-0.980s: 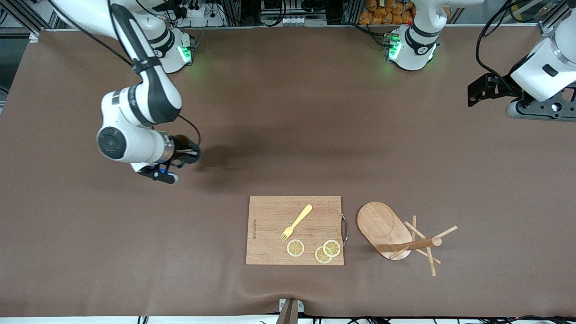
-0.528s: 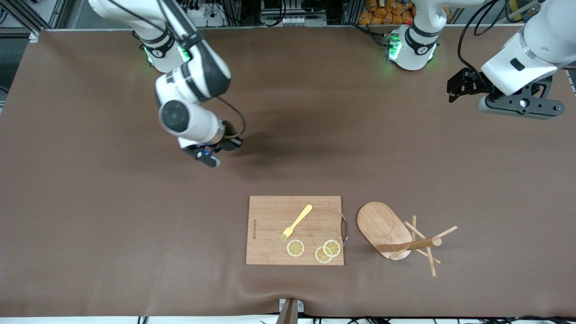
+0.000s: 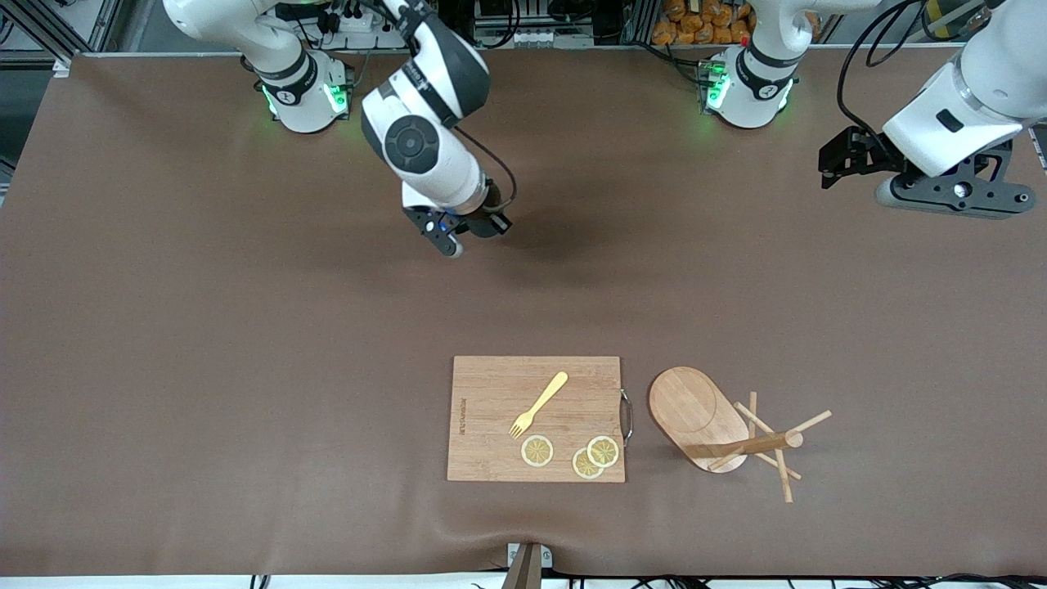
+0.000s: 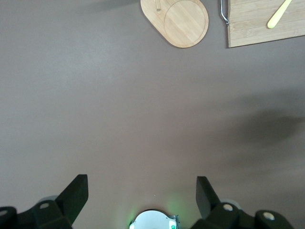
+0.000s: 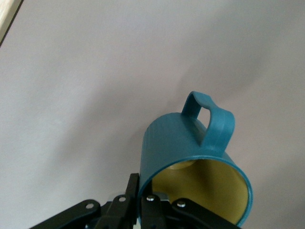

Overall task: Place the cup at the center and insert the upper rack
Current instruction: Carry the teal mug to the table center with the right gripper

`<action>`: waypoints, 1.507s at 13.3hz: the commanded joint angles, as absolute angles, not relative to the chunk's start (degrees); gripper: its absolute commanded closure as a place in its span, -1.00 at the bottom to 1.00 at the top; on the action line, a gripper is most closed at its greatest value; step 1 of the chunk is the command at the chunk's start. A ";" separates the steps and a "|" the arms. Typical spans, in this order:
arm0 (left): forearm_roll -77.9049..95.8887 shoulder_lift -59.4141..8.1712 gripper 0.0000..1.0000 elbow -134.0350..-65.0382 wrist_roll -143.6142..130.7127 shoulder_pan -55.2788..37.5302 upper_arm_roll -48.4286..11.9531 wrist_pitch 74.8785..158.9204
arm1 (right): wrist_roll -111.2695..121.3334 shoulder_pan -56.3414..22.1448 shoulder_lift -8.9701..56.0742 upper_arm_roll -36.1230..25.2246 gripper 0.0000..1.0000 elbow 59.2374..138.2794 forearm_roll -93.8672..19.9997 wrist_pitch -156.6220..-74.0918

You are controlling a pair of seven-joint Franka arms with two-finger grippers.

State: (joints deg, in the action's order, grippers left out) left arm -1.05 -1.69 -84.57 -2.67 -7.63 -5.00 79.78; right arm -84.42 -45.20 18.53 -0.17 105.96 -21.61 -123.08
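Right claw (image 5: pixel 157 202) pinches ribbed teal cup (image 5: pixel 190 157), yellow inside.

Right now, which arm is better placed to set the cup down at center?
Right. Its end effector is already shut on the cup, over bare table mid-table. The left end effector is open and empty, up over its own end of the table.

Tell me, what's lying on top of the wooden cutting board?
On the cutting board lie a yellow fork and three lemon slices; two slices overlap, so part of one is hidden.
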 commanded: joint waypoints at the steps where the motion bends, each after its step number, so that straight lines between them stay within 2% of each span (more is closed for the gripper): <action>1: -1.76 -1.76 -1.00 -84.37 -3.25 -7.47 -5.10 80.16 | -91.91 -48.51 25.29 -1.05 1.00 98.63 -23.03 -124.80; 5: -0.70 -2.45 -1.00 -84.37 -3.25 -7.47 -4.83 80.24 | -99.91 -52.37 31.80 -1.05 1.00 93.71 -22.94 -130.68; 9: -0.53 -3.78 -1.00 -84.37 -3.34 -7.56 -4.83 81.12 | -107.11 -53.79 36.90 -1.14 1.00 88.96 -22.41 -131.74; 20: -0.26 -4.66 -1.00 -84.73 -3.34 -7.47 -4.92 81.12 | -110.21 -55.19 40.43 -1.23 1.00 87.98 -20.30 -134.91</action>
